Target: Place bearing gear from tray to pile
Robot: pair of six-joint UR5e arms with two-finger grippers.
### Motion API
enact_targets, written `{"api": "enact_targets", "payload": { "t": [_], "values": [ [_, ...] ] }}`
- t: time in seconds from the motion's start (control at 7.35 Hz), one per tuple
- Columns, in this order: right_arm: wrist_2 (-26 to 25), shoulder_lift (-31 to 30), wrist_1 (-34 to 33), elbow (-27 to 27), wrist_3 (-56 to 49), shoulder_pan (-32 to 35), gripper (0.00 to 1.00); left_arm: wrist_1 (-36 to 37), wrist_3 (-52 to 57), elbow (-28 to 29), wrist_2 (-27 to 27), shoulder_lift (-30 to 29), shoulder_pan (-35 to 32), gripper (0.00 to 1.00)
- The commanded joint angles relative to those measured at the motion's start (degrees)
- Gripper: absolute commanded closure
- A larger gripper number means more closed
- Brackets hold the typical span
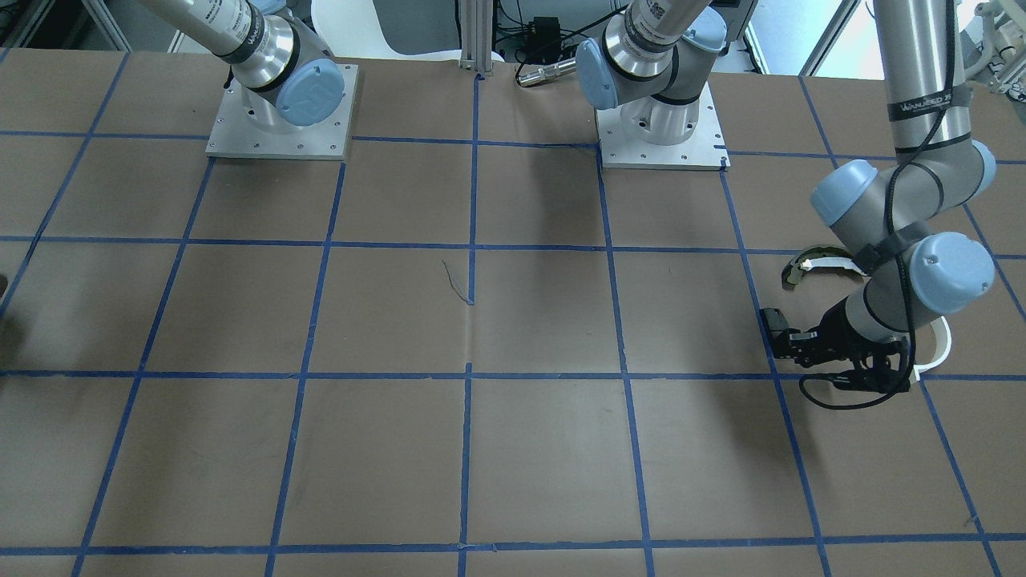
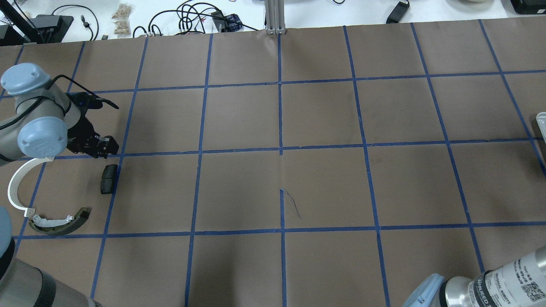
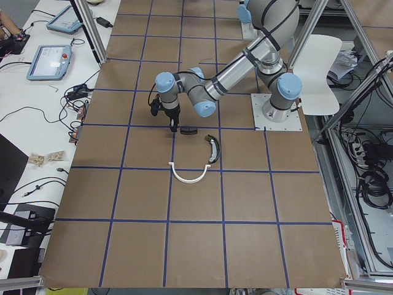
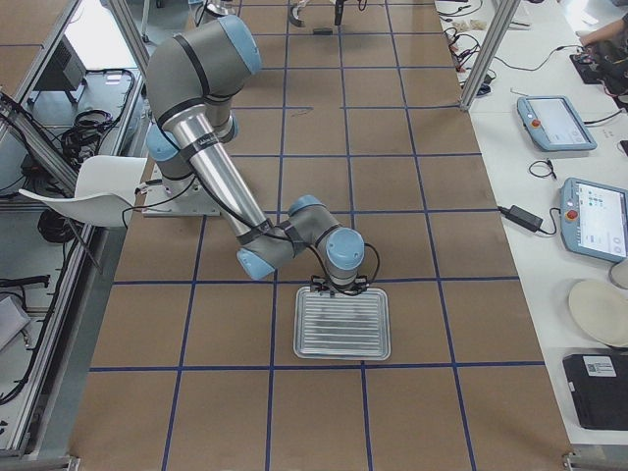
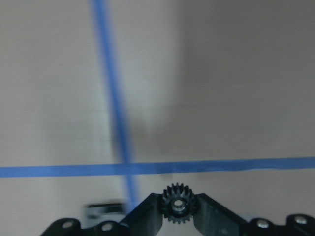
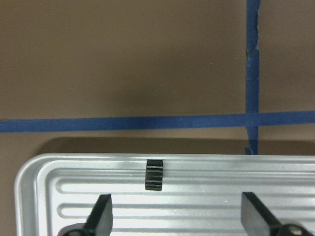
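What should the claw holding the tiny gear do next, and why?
Probably ease down toward the table, ready to let go. The left claw is shut on the small black gear, and it hangs right beside the black pad of the pile, so the gear seems about where it belongs.

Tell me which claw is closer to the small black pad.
Left. The left claw, gripping a black gear, is just beside the black pad; the right claw sits open over the metal tray at the table's opposite end.
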Motion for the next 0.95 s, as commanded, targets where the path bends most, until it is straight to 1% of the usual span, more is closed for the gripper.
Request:
{"api": "enact_targets", "payload": {
  "t": [0.0, 0.14, 0.27, 0.54, 0.68, 0.82],
  "values": [
    [-0.5, 0.5, 0.9, 0.0, 0.5, 0.0, 0.12, 2.6, 2.3, -1.2, 0.6, -1.0, 2.4, 1.00],
    [-0.4, 0.6, 1.9, 0.1, 0.5, 0.0, 0.12, 2.9, 2.4, -1.4, 0.6, -1.1, 2.4, 0.72],
    [-0.4, 0.5, 4.1, 0.1, 0.5, 0.0, 0.12, 3.1, 2.5, -1.4, 0.6, -0.6, 2.4, 0.01],
    [-0.6, 0.6, 3.7, 0.0, -0.1, 0.0, 0.12, 2.9, 2.5, -0.5, 2.4, 0.6, 2.2, 0.00],
    [-0.6, 0.6, 3.7, 0.0, -0.1, 0.0, 0.13, 2.2, 2.5, 0.4, 2.4, 1.2, 1.8, 0.00],
    [-0.6, 0.7, 3.7, 0.1, -0.1, 0.0, 0.15, 0.0, 2.2, 1.4, 1.8, 2.4, 1.2, 0.00]
  ]
}}
